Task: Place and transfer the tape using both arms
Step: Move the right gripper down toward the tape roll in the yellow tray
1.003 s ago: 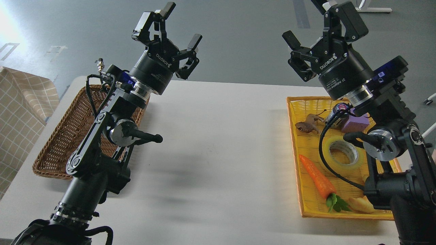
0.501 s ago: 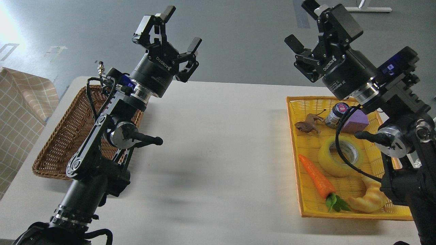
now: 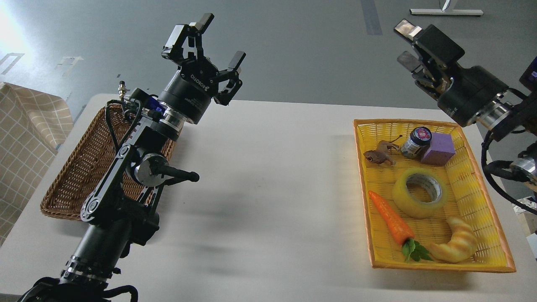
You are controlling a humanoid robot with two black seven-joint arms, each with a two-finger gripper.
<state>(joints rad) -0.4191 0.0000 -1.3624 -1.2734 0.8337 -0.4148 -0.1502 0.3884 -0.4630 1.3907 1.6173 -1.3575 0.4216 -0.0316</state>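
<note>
The tape [image 3: 403, 198], a yellow translucent roll with a grey-white core, lies flat in the middle of the yellow basket [image 3: 361, 176] on the right of the table. My right gripper [image 3: 403, 42] is raised high, above and beyond the basket's far right corner. It is well clear of the tape, and its fingers are apart and empty. My left gripper [image 3: 221, 40] is raised over the far left of the table, open and empty, with its fingers pointing up and away.
The yellow basket also holds a carrot toy [image 3: 390, 218], a croissant toy [image 3: 459, 243], a brown toy animal with a long tail, a small jar [image 3: 415, 141] and a purple block [image 3: 438, 149]. A brown wicker basket [image 3: 75, 172] sits at the left, partly behind my left arm. A checked cloth [image 3: 25, 134] is at the far left.
My right arm has swung right and back, off the yellow basket, so the tape and croissant now show in full. My left arm has barely moved.
</note>
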